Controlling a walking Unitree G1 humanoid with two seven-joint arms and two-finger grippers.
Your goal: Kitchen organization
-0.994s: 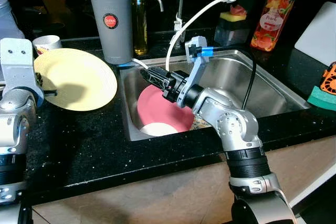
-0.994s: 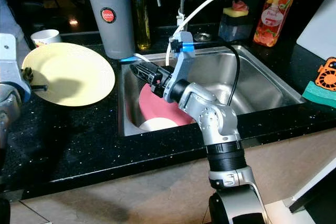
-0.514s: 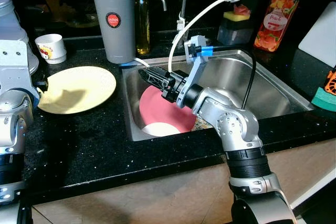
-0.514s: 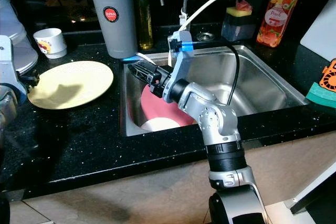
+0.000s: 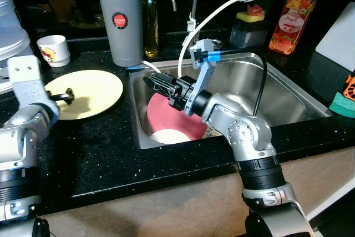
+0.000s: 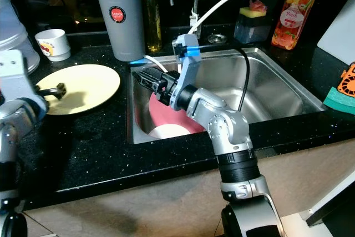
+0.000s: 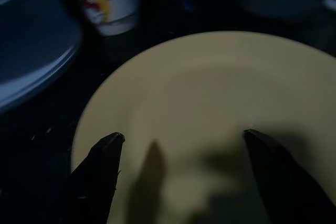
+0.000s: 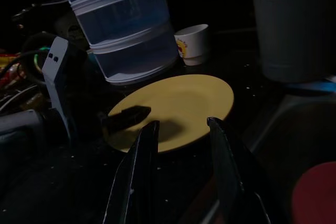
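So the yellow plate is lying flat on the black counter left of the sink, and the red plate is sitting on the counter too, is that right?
Not quite. The yellow plate does lie flat on the black counter left of the sink, but the red plate is down inside the sink, leaning against its left wall below the right gripper. The left eye view shows this.

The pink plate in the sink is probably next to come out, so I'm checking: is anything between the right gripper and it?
Nothing visible. The right gripper, fingers parted, hovers over the sink's left edge, directly above the pink plate. A white dish overlaps only the plate's near rim.
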